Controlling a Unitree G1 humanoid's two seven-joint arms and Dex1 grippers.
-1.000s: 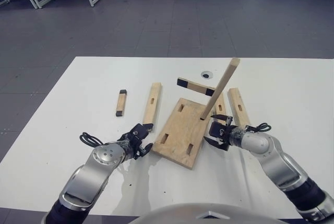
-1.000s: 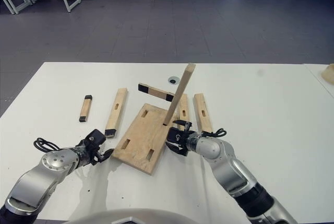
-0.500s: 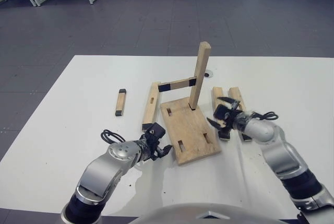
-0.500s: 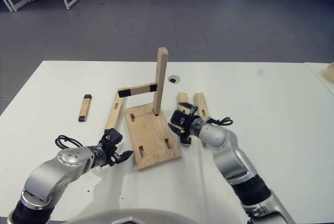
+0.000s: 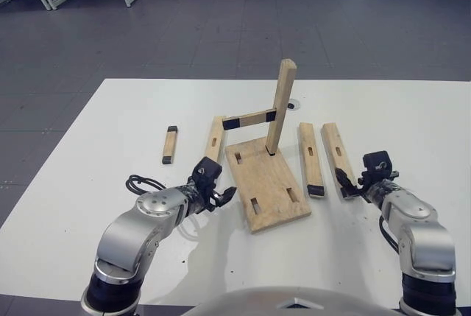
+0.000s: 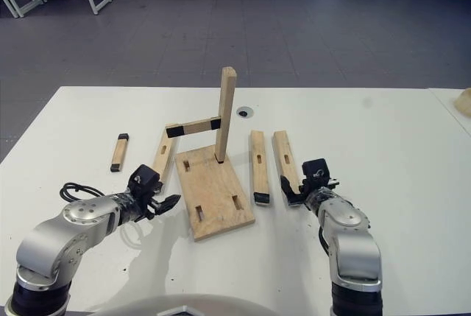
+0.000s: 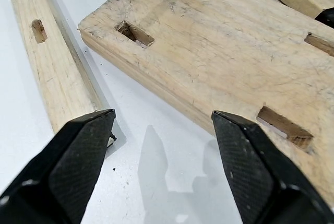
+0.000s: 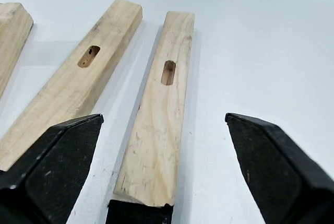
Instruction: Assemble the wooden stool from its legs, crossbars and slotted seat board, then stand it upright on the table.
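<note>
1. Surface (image 5: 110,110): white, carries all parts.
2. Slotted seat board (image 5: 268,183): lies flat near the middle, slots facing up, turned at a slight angle to the surface edge.
3. Upright leg (image 5: 280,106): stands in the board's far slot, close to vertical.
4. Left leg (image 5: 214,139): flat, just beside the board's left edge.
5. Inner right leg (image 5: 310,158): flat, just right of the board, black tip at its near end.
6. Outer right leg (image 5: 337,150): flat, beside the inner one and roughly parallel to it.
7. Joined crossbar (image 5: 249,119): black-tipped, juts leftward from the upright leg above the board; it appears plugged into that leg's side.
8. Loose crossbar (image 5: 170,145): flat, well apart at far left.
9. Left pincer (image 7: 162,125): released, fingers spread, low over the gap between the left leg and the board's near-left edge, grasping nothing.
10. Right pincer (image 8: 164,130): released, fingers spread wide on either side of the outer right leg's near end, not gripping it.
</note>
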